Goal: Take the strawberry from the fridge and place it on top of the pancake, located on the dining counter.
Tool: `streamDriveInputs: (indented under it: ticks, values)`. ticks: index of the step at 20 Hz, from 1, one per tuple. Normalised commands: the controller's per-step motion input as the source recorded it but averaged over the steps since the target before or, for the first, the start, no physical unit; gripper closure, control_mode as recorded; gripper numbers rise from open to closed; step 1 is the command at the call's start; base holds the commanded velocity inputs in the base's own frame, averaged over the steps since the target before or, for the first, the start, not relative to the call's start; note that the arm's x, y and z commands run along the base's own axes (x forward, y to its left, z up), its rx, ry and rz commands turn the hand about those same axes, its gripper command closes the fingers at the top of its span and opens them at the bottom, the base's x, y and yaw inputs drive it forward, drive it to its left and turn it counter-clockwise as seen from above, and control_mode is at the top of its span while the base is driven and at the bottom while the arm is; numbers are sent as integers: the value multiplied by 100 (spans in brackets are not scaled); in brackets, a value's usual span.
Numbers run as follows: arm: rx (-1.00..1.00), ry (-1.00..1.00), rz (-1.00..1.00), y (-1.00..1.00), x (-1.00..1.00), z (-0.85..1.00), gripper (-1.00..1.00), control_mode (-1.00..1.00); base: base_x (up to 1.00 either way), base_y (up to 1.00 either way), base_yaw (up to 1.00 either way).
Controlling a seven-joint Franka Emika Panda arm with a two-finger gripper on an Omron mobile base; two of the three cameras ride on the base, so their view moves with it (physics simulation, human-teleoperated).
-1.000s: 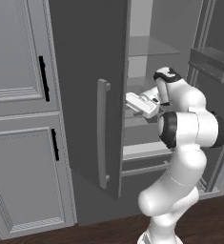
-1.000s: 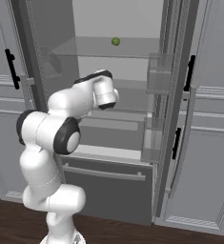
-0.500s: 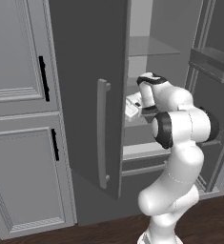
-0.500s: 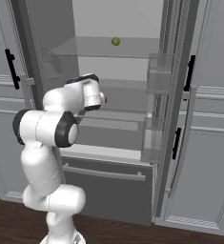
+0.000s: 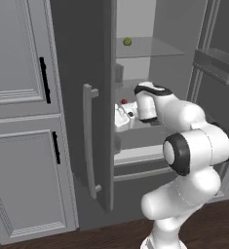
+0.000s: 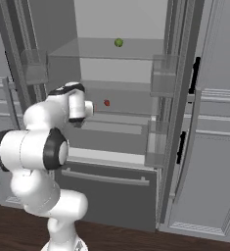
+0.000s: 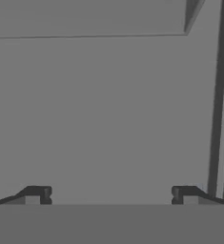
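Strawberry [image 6: 106,103] at frame centre on the middle glass shelf [image 6: 131,87] of the open fridge [image 6: 38,29], just right of the wide-open, empty hand [image 7: 111,193]; green fruit [image 6: 118,42] on the shelf above.

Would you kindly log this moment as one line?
fridge: open | strawberry: on shelf | gripper: open, empty
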Motion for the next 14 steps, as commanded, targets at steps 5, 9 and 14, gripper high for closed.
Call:
streamDriveInputs:
  ticks: [5,9,14]
  values:
    - [-6,0,-22,27,-31,7,-100,-100,0,0,0]
    - [-10,0,-18,41,-6,15,-100,-100,0,0,0]
    - [-15,2,-10,65,0,13,-100,-100,0,0,0]
